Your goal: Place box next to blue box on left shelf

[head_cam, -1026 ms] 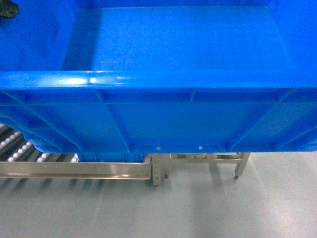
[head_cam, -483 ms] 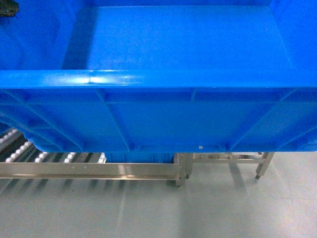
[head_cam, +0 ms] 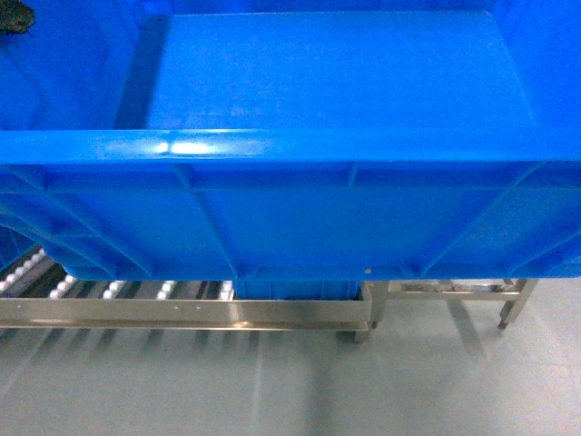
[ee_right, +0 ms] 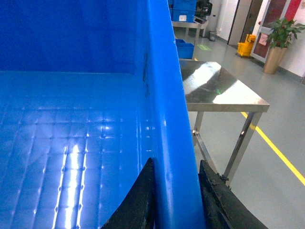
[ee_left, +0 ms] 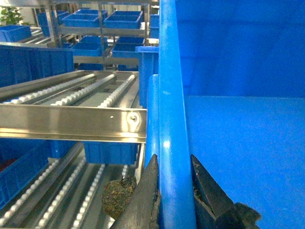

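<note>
The box [head_cam: 300, 136] fills most of the head view, held level above the floor [head_cam: 300, 391] with its long ribbed wall facing the camera. Its inside is smooth and holds nothing. It hangs just in front of and above the near edge of the left shelf [head_cam: 182, 312], whose steel front rail and rows of white rollers show beneath the box's bottom edge.

Left gripper [ee_left: 174, 191]: it reaches up from below onto the box's left end rim, one dark finger [ee_left: 143, 200] on the outer face and the other on the inner face. The jaws pinch the rim between them. A rough greenish-brown lump [ee_left: 119, 194] sits just beside the outer finger; what it is cannot be told.

Right gripper [ee_right: 175, 195]: it mirrors the left, with one finger inside the wall and one outside, jaws clamped on the box's right end rim.

In the left wrist view, the shelf's roller lanes run away from the camera on two levels beside the box. A second blue box [ee_left: 145, 67] stands on the upper level close against the held box. More blue crates [ee_left: 102, 19] sit on racks behind, contents not visible.

In the right wrist view, a steel table [ee_right: 219, 90] stands just beside the box, its top bare. A yellow line [ee_right: 276, 150] crosses the floor, and a potted plant [ee_right: 281, 38] stands well apart.
</note>
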You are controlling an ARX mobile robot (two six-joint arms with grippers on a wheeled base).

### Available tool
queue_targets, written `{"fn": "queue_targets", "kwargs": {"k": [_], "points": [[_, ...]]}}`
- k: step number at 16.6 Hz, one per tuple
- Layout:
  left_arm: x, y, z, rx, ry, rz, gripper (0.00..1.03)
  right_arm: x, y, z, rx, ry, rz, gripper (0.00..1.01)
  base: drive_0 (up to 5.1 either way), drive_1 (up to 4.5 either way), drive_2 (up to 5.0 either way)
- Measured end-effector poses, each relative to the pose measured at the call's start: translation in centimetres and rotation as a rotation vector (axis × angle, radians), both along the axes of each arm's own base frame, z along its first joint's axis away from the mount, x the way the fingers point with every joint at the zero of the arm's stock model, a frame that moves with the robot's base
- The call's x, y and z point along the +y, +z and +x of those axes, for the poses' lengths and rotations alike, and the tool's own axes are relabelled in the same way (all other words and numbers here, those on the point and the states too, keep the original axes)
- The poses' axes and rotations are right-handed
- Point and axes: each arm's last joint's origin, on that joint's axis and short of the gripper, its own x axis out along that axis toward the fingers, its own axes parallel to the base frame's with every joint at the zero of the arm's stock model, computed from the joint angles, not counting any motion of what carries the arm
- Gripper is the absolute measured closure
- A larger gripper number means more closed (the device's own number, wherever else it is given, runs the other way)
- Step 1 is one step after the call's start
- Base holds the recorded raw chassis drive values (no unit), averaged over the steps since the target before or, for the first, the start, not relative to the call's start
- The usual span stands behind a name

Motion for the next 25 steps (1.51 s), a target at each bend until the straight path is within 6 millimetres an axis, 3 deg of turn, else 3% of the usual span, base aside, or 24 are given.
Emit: {"fn": "queue_targets", "kwargs": {"k": [25], "points": [[0.00,-0.01,0.00,0.001,0.000,-0.001,0.92,0.00,0.00,-0.01,0.000,0.000,0.000,0.82,-5.0,2.42,2.4]]}}
